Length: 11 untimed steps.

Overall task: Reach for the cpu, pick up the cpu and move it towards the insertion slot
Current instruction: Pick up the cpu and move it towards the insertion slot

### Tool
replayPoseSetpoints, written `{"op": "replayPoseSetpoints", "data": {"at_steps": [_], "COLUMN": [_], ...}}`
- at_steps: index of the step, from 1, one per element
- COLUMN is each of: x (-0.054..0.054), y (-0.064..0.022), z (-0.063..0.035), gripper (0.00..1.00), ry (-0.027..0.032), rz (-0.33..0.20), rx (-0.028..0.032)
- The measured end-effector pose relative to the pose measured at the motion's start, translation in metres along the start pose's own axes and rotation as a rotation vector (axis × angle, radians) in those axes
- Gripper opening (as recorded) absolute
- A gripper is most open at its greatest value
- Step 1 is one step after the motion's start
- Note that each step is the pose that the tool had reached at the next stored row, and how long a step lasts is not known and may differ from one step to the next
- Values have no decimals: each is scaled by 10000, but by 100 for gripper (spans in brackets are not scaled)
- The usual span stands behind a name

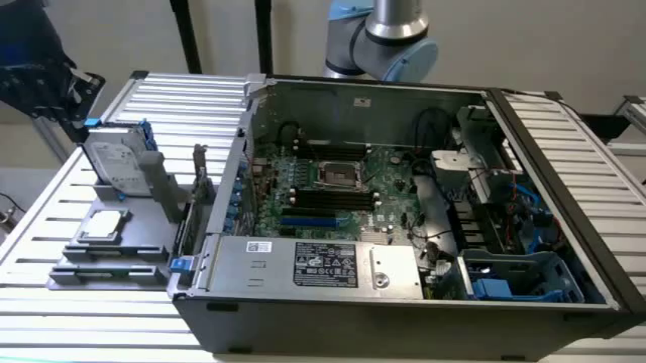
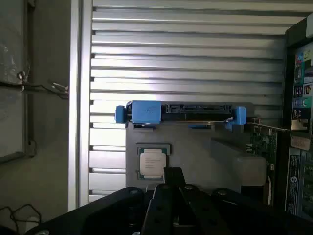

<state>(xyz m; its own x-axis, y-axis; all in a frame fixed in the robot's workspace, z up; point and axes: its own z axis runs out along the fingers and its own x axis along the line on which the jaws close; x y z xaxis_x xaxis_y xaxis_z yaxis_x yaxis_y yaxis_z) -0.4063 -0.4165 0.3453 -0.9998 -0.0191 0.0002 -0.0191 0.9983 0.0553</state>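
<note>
The pincer [image 2: 174,180] hung just beside the cpu [image 2: 152,163] with nothing seen in it; it was pressed together. The reach looked unfinished. Doing it well likely meant centring squarely over the chip, descending level and taking its pale edges, clear of the hard drive [image 2: 181,113]. At the exterior view's lower left, the grey holder [image 1: 121,253] cradled the cpu flat, the hard drive upright behind. Mid-frame, the open computer case [image 1: 404,318] held the green board [image 1: 386,168] with the insertion slot [image 1: 338,174], well apart.
</note>
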Motion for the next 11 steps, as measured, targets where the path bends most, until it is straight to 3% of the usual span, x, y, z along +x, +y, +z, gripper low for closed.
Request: {"op": "replayPoseSetpoints", "data": {"at_steps": [11], "x": [0], "y": [0], "z": [0], "gripper": [11], "ry": [0], "rz": [0], "rx": [-3]}}
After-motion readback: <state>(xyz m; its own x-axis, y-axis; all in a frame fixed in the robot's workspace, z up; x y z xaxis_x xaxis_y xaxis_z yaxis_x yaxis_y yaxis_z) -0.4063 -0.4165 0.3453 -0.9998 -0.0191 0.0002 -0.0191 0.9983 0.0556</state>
